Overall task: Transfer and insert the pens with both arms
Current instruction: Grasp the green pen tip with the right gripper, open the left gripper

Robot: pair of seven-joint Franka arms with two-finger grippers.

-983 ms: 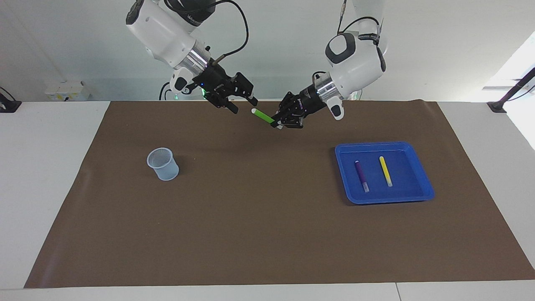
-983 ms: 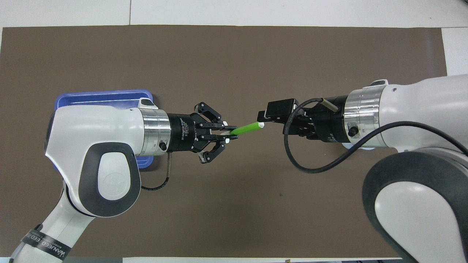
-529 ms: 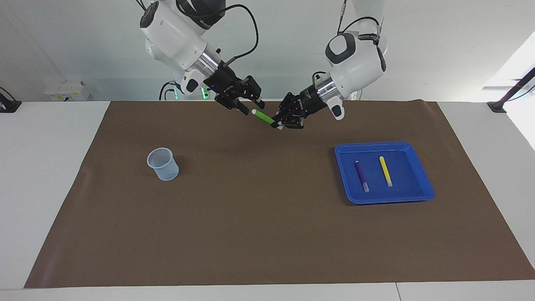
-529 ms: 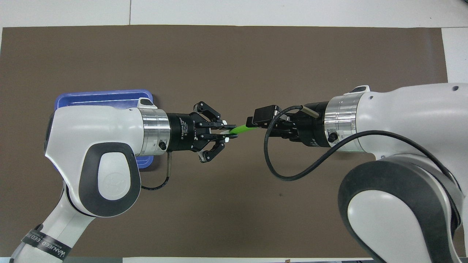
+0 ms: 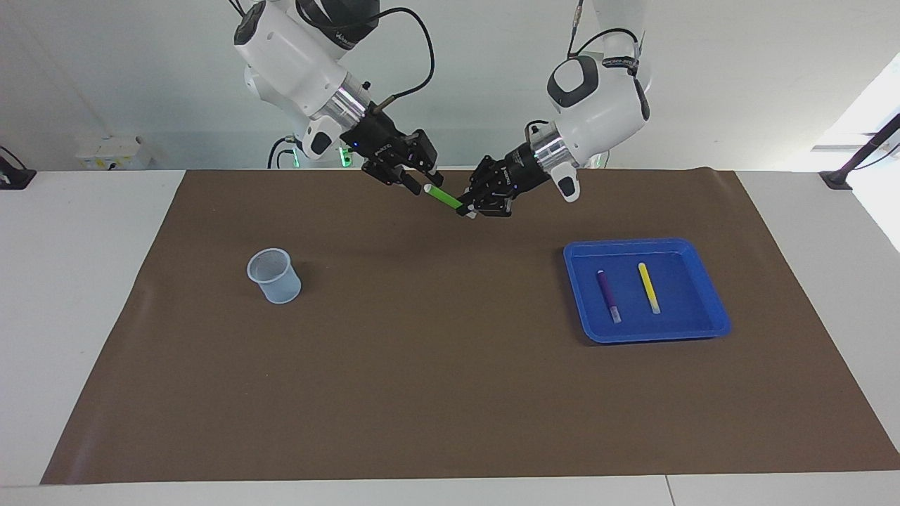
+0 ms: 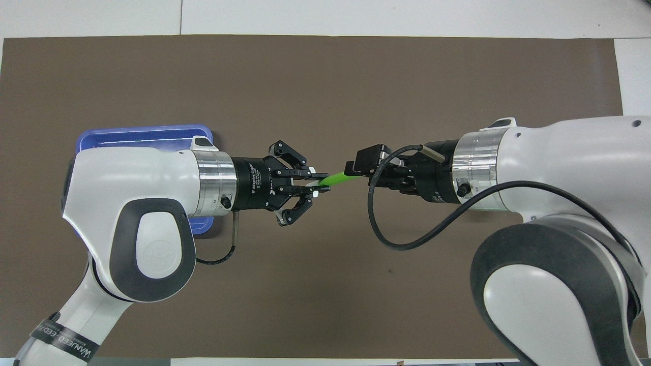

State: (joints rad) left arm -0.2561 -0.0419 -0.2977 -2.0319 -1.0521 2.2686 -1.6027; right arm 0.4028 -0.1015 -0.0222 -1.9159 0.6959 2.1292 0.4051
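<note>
My left gripper (image 5: 465,209) (image 6: 321,183) is shut on one end of the green pen (image 5: 444,199) (image 6: 336,178) and holds it in the air over the mat's middle. The pen points toward my right gripper (image 5: 420,181) (image 6: 353,170), which is at its whitish end. That gripper does not grip the pen yet. The purple pen (image 5: 608,295) and the yellow pen (image 5: 648,287) lie side by side in the blue tray (image 5: 711,299). In the overhead view my left arm hides both of them.
A clear plastic cup (image 5: 274,275) stands upright on the brown mat (image 5: 436,365) toward the right arm's end. The blue tray (image 6: 137,134) sits toward the left arm's end. In the overhead view the right arm covers the cup.
My right gripper has moved in to the green pen's whitish end, which now sits at its tip. My left gripper and the pen have stayed where they were.
</note>
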